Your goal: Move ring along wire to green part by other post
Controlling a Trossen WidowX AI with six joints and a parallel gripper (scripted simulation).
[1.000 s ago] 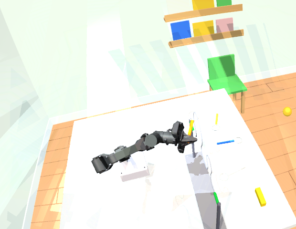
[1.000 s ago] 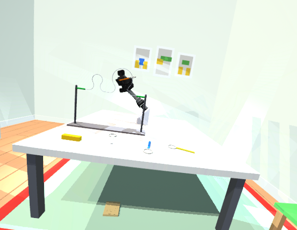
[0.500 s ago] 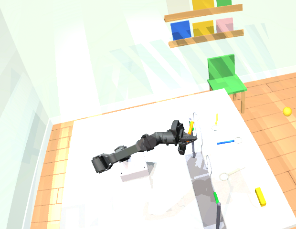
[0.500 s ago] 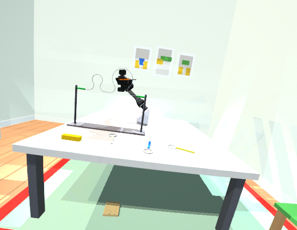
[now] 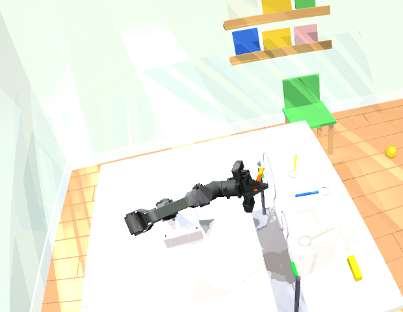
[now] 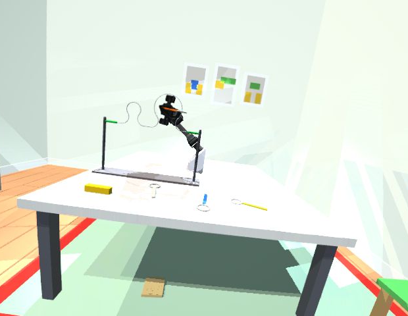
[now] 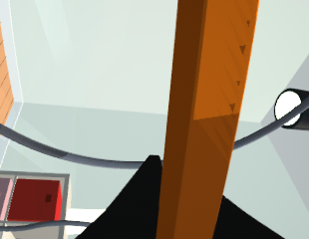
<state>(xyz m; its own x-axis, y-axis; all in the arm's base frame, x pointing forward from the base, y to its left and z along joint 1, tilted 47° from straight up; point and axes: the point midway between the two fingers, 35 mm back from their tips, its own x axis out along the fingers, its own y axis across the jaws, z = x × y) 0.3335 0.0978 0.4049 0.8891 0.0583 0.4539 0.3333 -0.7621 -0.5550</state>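
From my station I saw the white table carrying the wire stand, its two dark posts joined by a looping grey wire with green ends. My arm reached up from its base toward the post farther from the top camera. The gripper was nearly closed, clamped on the orange handle, which ran straight up between the jaws in the wrist view. The ring stood up in the air around the wire, partway out from that post. Spare rings with yellow, blue and white handles lay on the table near a yellow block.
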